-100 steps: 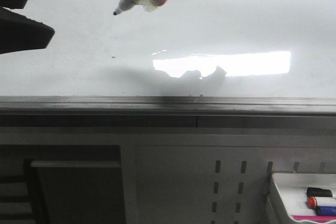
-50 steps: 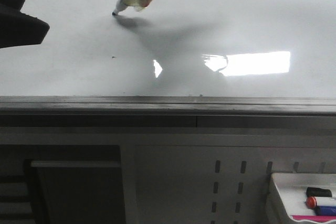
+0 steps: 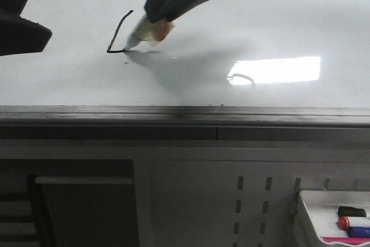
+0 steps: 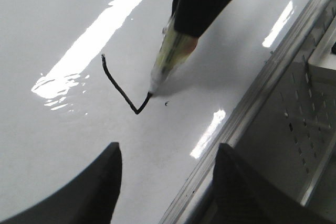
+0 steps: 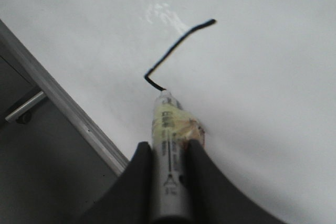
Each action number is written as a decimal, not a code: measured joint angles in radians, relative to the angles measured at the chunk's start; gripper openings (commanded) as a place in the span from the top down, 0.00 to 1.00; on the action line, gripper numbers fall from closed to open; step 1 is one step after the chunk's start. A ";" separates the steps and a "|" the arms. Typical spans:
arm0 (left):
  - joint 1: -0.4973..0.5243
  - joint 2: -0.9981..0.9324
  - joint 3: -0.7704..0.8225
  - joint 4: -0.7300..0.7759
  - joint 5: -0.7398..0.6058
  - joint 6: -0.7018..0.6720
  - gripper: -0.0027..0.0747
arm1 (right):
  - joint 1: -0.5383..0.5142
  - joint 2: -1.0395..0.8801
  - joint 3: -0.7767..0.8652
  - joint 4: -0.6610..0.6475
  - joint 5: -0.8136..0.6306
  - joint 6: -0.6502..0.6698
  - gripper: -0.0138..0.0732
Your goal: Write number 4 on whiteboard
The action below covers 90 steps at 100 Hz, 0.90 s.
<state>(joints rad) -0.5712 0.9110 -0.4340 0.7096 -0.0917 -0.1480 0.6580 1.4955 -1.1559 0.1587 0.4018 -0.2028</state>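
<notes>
The whiteboard is glossy white with a grey edge rail along its near side. My right gripper is shut on a marker, whose tip touches the board. Of the number 4 I see a thin black slanted stroke with a short turn at its lower end, where the tip rests. The stroke and marker also show in the right wrist view, between the gripper's fingers. My left gripper is open and empty over the board, left of the stroke.
A tiny dark speck lies just beside the marker tip. A white tray with spare markers stands at the lower right, below the board. A perforated grey panel lies in front of the rail.
The marker came down onto the board, then drew a slanted stroke toward the near edge and turned right. The right gripper moved nearer. The left gripper barely moved.
</notes>
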 measured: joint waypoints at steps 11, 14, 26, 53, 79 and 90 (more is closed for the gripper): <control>0.000 0.000 0.000 -0.002 0.002 0.000 0.51 | -0.050 -0.055 0.024 0.002 0.057 0.000 0.92; 0.000 0.000 0.000 -0.002 0.002 0.000 0.51 | -0.057 -0.065 0.028 0.002 0.069 0.000 0.92; 0.000 0.000 0.000 -0.002 0.002 0.000 0.51 | -0.058 -0.084 0.030 -0.013 0.076 -0.013 0.92; 0.000 0.000 0.000 -0.002 0.002 -0.001 0.51 | -0.025 -0.047 -0.081 -0.035 0.058 -0.023 0.92; 0.000 0.000 0.000 -0.002 0.002 -0.001 0.51 | -0.013 0.016 -0.074 -0.001 0.097 -0.023 0.92; 0.000 0.000 0.000 -0.002 -0.016 -0.001 0.51 | 0.023 0.012 -0.014 0.031 0.135 -0.023 0.92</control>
<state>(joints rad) -0.5712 0.9110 -0.4340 0.7074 -0.1076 -0.1493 0.6813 1.5074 -1.1699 0.1902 0.5367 -0.2258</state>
